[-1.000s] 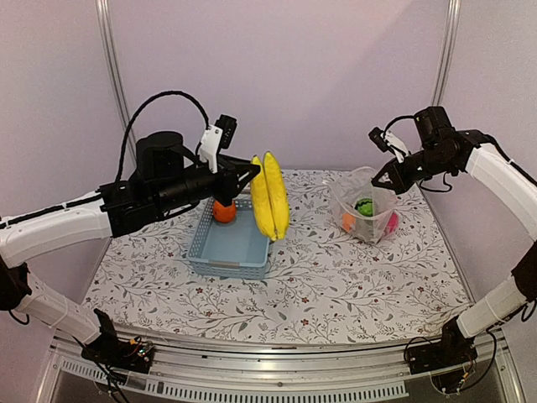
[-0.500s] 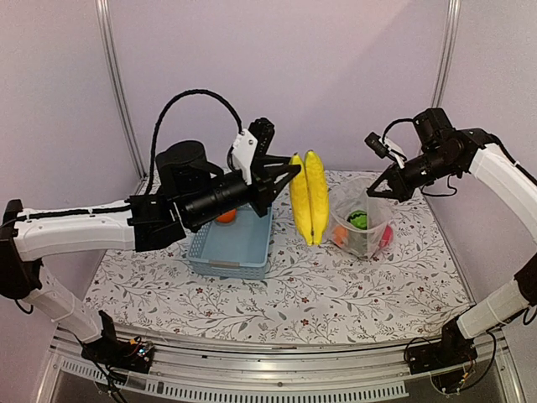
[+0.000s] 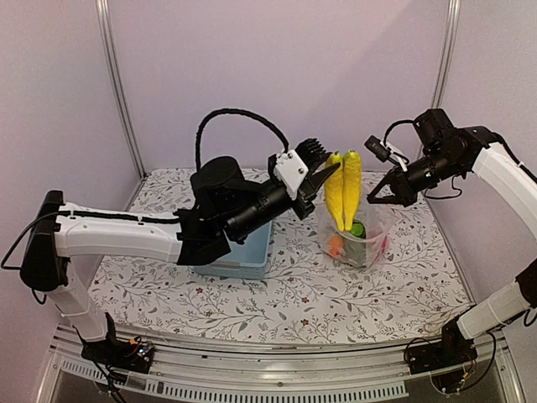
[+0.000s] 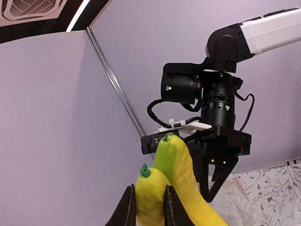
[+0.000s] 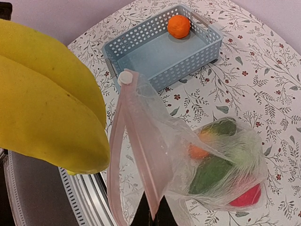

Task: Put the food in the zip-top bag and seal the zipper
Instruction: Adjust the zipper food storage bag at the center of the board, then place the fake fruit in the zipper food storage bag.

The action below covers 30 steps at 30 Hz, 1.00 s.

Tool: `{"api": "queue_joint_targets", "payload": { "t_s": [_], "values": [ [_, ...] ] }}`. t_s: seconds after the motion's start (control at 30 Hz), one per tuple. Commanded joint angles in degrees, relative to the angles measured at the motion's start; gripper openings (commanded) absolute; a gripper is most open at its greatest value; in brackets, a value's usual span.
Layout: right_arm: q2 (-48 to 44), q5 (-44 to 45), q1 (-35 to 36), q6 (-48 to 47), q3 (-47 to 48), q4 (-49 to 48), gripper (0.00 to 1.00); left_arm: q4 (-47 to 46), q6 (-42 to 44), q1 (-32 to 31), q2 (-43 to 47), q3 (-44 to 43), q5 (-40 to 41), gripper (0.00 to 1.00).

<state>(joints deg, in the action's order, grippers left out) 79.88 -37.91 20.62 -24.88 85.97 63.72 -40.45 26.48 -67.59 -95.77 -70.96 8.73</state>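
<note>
A pair of yellow toy bananas (image 3: 344, 189) hangs upright from my left gripper (image 3: 325, 172), which is shut on their green-tipped upper end (image 4: 149, 207). Their lower tips reach the mouth of the clear zip-top bag (image 3: 362, 242). My right gripper (image 3: 375, 195) is shut on the bag's mouth edge (image 5: 153, 214) and holds it up. The pinkish zipper (image 5: 136, 141) with its white slider (image 5: 125, 77) hangs open beside the bananas (image 5: 47, 94). Green, orange and red food pieces (image 5: 221, 165) lie inside the bag.
The light-blue basket (image 5: 155, 52) stands to the left of the bag with one orange toy fruit (image 5: 178, 26) in its far corner. In the top view my left arm (image 3: 126, 235) stretches across it. The table's front rail (image 3: 277, 382) runs below.
My left arm has carried the bananas to the right, from above the basket to the bag's mouth. The right gripper has shifted toward the table's front with the bag's edge.
</note>
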Motion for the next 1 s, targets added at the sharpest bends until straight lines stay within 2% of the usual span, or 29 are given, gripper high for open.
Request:
{"api": "queue_joint_targets", "payload": {
  "t_s": [0.0,0.53,0.6,0.73,0.8,0.9,0.97],
  "values": [
    [-1.50,-2.58,0.41,-0.88,1.74,1.93,0.00,-12.57,9.20,-1.10,-3.76,-2.42,1.95,0.00],
    [-0.64,-1.85,0.41,-0.10,5.25,2.73,0.00,-38.56,28.07,-3.32,-18.05,0.65,3.59,0.00],
    [-0.69,-0.65,0.40,0.09,5.18,2.34,0.00,-43.49,29.20,-3.61,-20.17,0.82,4.87,0.00],
    [-0.68,0.80,0.43,0.74,5.17,1.67,0.00,-47.16,29.59,-4.06,-23.09,1.09,7.15,0.00],
    [-0.62,0.95,0.32,0.93,5.17,1.42,0.00,-47.61,28.09,-4.25,-23.96,0.96,8.45,0.15],
    [-0.36,1.53,0.40,1.23,5.33,1.09,0.00,-47.17,27.77,-4.86,-24.78,0.29,10.09,0.47],
    [-0.09,2.01,0.32,1.50,5.43,0.83,0.00,-47.51,28.45,-5.33,-24.84,-0.08,11.22,0.57]
  ]
}}
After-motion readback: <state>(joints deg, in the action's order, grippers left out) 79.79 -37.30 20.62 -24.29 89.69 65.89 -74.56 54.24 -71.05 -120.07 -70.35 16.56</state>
